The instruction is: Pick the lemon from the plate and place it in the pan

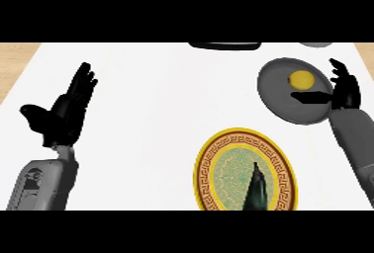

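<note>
The yellow lemon (301, 79) lies inside the grey pan (281, 106) at the upper right of the white counter. My right hand (343, 91) is just right of the lemon, over the pan's right rim, fingers straight and thumb stretched toward the pan's middle; it holds nothing. The gold-rimmed patterned plate (219, 158) sits near the front centre with a dark object (256, 190) lying on it. My left hand (62, 111) rests open at the left, fingers up.
A dark object (225, 45) lies at the counter's back edge, and a grey item (315, 44) shows partly at the back right. The wooden floor (15, 64) shows past the counter's left edge.
</note>
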